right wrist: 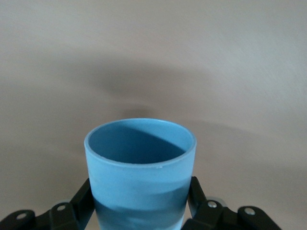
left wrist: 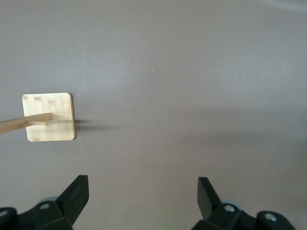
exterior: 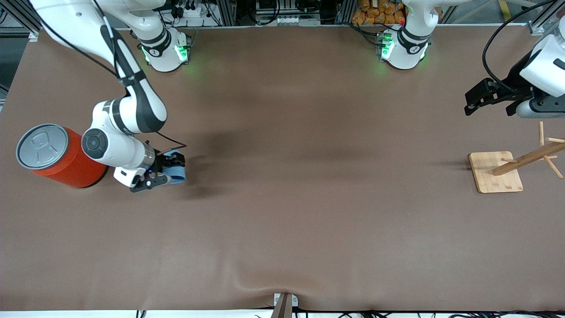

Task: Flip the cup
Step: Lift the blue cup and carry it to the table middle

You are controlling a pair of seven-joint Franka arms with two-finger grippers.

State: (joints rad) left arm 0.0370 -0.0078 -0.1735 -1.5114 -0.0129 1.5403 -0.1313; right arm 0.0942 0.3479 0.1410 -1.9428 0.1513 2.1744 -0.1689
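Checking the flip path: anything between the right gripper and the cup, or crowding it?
Nothing visible. The right gripper is shut on the cup, one finger on each side. The orange can stands beside it, toward the right arm's end of the table, apart from the cup. The left gripper waits open near the wooden rack.

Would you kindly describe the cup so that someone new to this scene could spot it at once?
Start at the large orange can with a grey pull-tab lid at the right arm's end of the table. Beside it, toward the table's middle, the right gripper is shut on the small light-blue tapered plastic cup. It is much smaller than the can, handleless, with a darker blue inside.
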